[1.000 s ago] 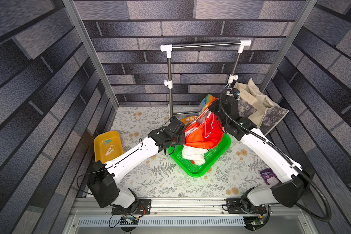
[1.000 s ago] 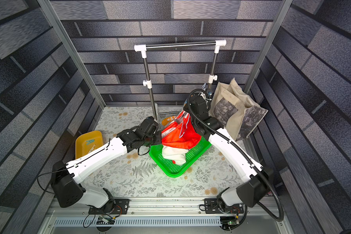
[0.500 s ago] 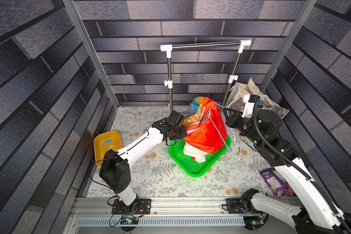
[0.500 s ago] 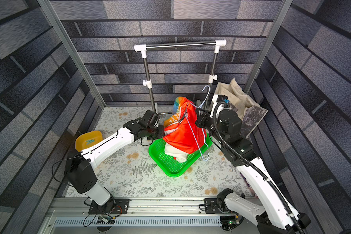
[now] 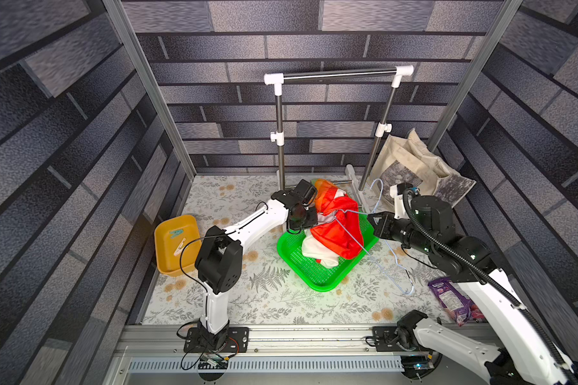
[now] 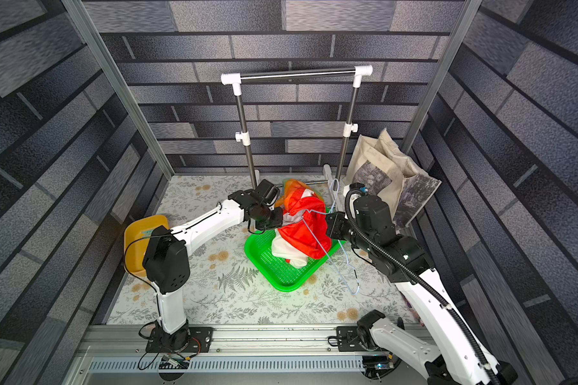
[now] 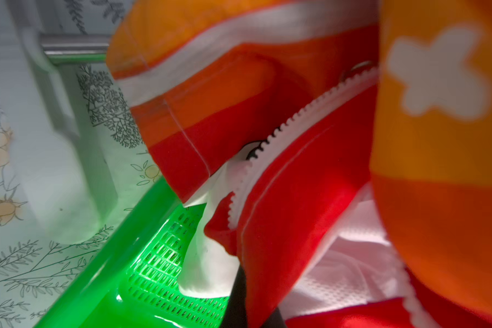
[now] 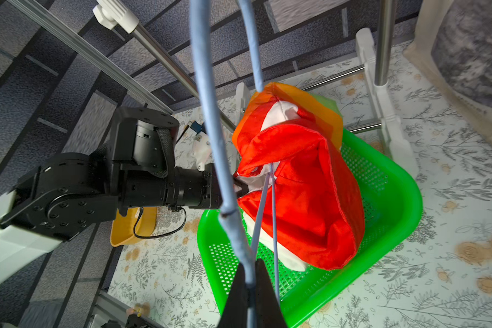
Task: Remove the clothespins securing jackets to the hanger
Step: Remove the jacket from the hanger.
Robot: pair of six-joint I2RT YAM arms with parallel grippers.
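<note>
The orange and red jacket (image 5: 342,230) (image 6: 306,233) sags into a green basket (image 5: 317,280). My left gripper (image 5: 311,215) (image 7: 256,301) is shut on the jacket's edge by the white zip, and fabric (image 7: 310,170) fills its wrist view. My right gripper (image 5: 370,218) (image 8: 250,272) is shut on the pale-blue wire hanger (image 5: 386,266) (image 8: 208,113). The wire runs across the outside of the jacket (image 8: 298,193), its lower end over the table to the right. A teal clothespin (image 5: 176,232) and a cream clothespin (image 5: 180,248) lie in the yellow tray (image 5: 167,263).
The steel rack (image 5: 339,71) with white joints stands behind the basket, its feet close to the jacket. A beige tote bag (image 5: 414,166) leans at the back right. A purple packet (image 5: 451,300) lies at the right, partly under my right arm.
The jacket was lifted with the hanger and has sunk back into the basket. My right arm has drawn back to the right with the hanger. My left gripper has moved lower with the jacket.
</note>
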